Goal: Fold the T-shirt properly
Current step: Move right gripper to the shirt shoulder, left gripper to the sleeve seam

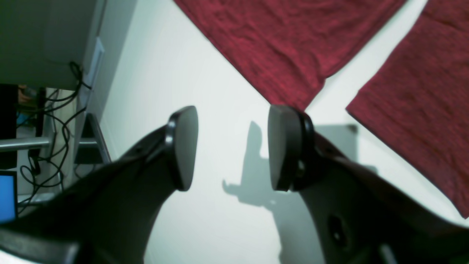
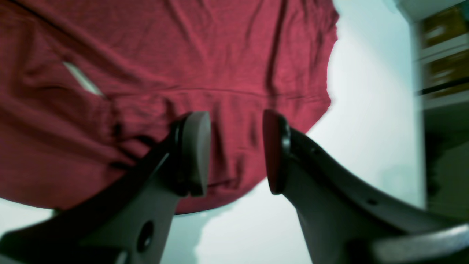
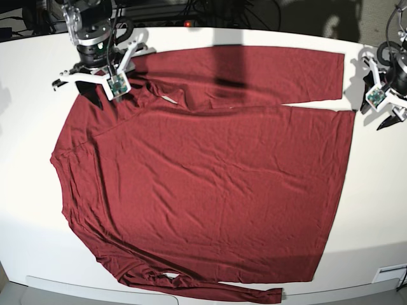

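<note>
Maroon and thin, the shirt [image 3: 203,184] lies spread nearly flat over most of the white surface [image 3: 28,210], collar end to the left, hem to the right, one sleeve lying along the far edge and the other along the near edge. The right gripper [image 3: 95,82] hangs over the far-left shoulder, where that sleeve joins the body; its fingers [image 2: 194,154] stand apart with cloth beneath them and nothing held, and the tips are well above the fabric. The left gripper [image 3: 381,105] sits off the cloth at the far-right, near the far sleeve's cuff and the hem corner; its fingers [image 1: 183,146] are also parted, over bare surface with the cuff edge just beyond them. The step in hand looks like taking hold of the far sleeve to fold it in over the body. To do it well, each gripper should likely pinch right at an edge or seam: the right at the shoulder seam, the left at the cuff end. Soft, wrinkly fabric like this may bunch or slip, so a shallow, firm pinch and an even lift would probably keep the fold line straight.
</note>
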Controlling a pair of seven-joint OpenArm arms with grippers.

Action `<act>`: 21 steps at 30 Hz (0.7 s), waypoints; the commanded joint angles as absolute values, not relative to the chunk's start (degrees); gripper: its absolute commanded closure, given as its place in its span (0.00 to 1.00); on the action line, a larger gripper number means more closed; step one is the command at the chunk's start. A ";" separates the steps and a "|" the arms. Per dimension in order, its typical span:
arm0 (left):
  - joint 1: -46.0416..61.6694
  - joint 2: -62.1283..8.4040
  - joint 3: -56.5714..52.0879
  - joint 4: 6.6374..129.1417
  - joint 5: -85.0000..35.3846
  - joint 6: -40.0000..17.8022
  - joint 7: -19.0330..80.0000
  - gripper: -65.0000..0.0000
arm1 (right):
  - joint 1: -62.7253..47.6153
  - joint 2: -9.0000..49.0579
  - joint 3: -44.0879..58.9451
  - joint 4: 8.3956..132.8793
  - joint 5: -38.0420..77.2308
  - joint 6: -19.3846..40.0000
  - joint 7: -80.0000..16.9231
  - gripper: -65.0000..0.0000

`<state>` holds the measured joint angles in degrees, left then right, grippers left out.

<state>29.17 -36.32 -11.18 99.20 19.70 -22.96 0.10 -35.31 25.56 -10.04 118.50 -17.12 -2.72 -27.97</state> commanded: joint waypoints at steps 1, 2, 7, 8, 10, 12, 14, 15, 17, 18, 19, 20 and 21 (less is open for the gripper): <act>28.86 -37.34 -11.68 99.83 19.49 -22.35 -0.89 0.55 | -35.16 26.09 -9.82 119.50 -14.70 -3.14 -26.39 0.62; 28.82 -37.41 -11.27 99.81 19.49 -22.37 -0.89 0.55 | -35.14 26.85 -9.82 119.50 -10.83 -2.90 -26.52 0.62; 25.34 -38.72 -3.64 99.72 20.58 -22.35 -0.86 0.56 | -35.27 29.34 -9.80 119.52 -5.50 -1.21 -27.79 0.62; 24.27 -39.00 -1.37 99.72 22.52 -22.33 -0.82 0.56 | -35.27 29.30 -9.80 119.52 -5.56 -1.21 -28.42 0.62; 22.26 -40.23 3.46 99.72 25.63 -22.31 0.45 0.56 | -35.24 29.32 -9.80 119.66 -5.54 -1.21 -29.41 0.62; 20.36 -41.98 7.55 99.72 26.52 -22.26 3.40 0.56 | -35.27 29.19 -9.80 120.22 -5.54 -1.21 -30.55 0.62; 19.00 -44.05 10.17 99.72 27.03 -22.20 6.00 0.56 | -35.27 29.02 -9.80 121.47 -5.52 -1.21 -32.10 0.62; 18.68 -45.45 11.03 99.72 27.03 -22.20 7.20 0.56 | -35.27 29.02 -9.80 122.26 -5.54 -1.21 -32.60 0.62; 18.61 -49.10 11.94 99.63 27.00 -22.17 7.92 0.56 | -35.27 28.99 -9.80 124.05 -5.54 -1.21 -33.69 0.62; 18.59 -50.76 12.23 99.35 27.03 -22.17 7.90 0.56 | -35.27 29.02 -9.80 124.99 -5.54 -1.21 -33.89 0.62; 18.55 -52.03 12.40 98.87 27.05 -22.15 7.66 0.56 | -35.27 28.95 -9.80 125.95 -5.54 -1.21 -33.93 0.62; 18.50 -52.99 12.40 98.17 27.03 -22.11 7.22 0.56 | -35.27 28.58 -9.80 126.91 -5.54 -1.21 -34.00 0.62; 18.37 -53.45 12.40 97.25 27.03 -22.09 6.48 0.56 | -35.22 27.83 -9.80 127.90 -5.54 -1.21 -34.02 0.62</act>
